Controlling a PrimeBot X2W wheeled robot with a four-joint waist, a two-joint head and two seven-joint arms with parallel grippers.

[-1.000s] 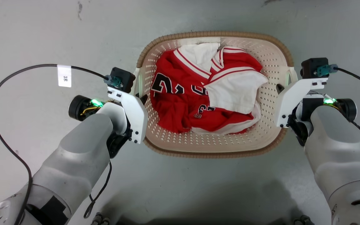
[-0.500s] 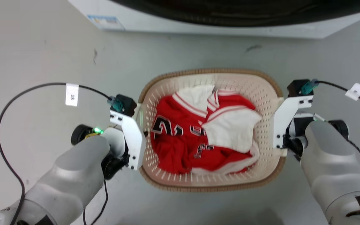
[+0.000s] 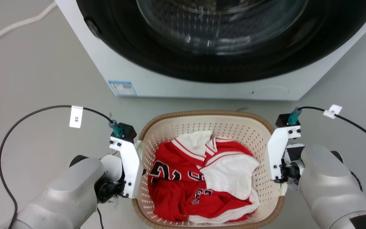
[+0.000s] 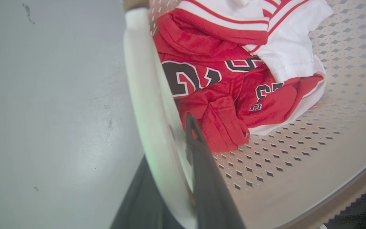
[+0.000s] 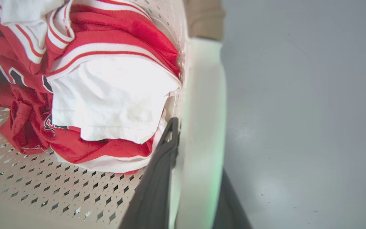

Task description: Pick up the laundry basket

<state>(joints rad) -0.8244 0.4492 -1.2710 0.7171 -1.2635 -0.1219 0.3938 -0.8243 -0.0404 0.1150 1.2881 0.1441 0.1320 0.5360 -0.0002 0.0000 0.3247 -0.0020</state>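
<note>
The left gripper (image 4: pixel 167 140) is clamped on the laundry basket (image 3: pixel 202 115) at its white side handle (image 4: pixel 141 79), with one dark finger inside the perforated wall and one outside. The right gripper (image 5: pixel 199 149) pinches the opposite handle (image 5: pixel 205 95) likewise (a matched grip, probably to keep the load level). A red-and-white jersey (image 3: pixel 183 190) is heaped inside. The basket is close in front of the washing machine (image 3: pixel 202 89); it is clear of the floor (image 3: pixel 43 79).
</note>
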